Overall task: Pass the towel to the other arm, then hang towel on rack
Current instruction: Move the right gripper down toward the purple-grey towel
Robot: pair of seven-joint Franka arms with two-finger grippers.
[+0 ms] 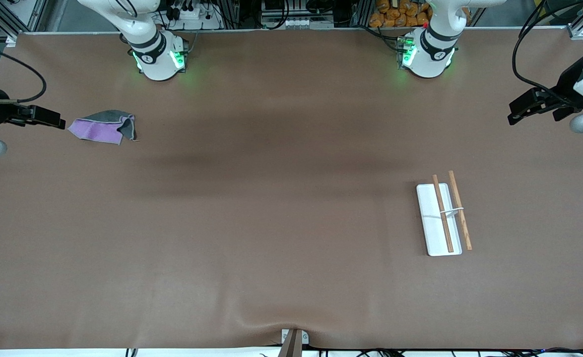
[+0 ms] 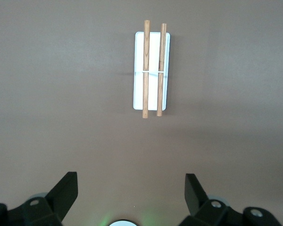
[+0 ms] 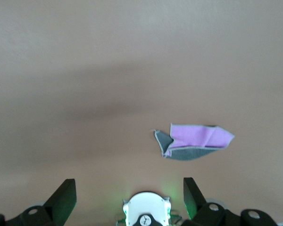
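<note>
The towel (image 1: 102, 130) lies crumpled on the table toward the right arm's end, purple face up with a dark grey edge folded over. It also shows in the right wrist view (image 3: 193, 141). The rack (image 1: 442, 215) lies toward the left arm's end, a white base with two brown rods, and shows in the left wrist view (image 2: 150, 70). My right gripper (image 1: 55, 121) (image 3: 129, 190) is open and empty, up over the table's end beside the towel. My left gripper (image 1: 517, 111) is open and empty, up over the other end of the table (image 2: 130, 188).
The brown table mat (image 1: 271, 223) is bare between the towel and the rack. The right arm's base (image 1: 157, 57) and the left arm's base (image 1: 427, 54) stand along the table edge farthest from the front camera. A small clamp (image 1: 293, 339) sits at the nearest edge.
</note>
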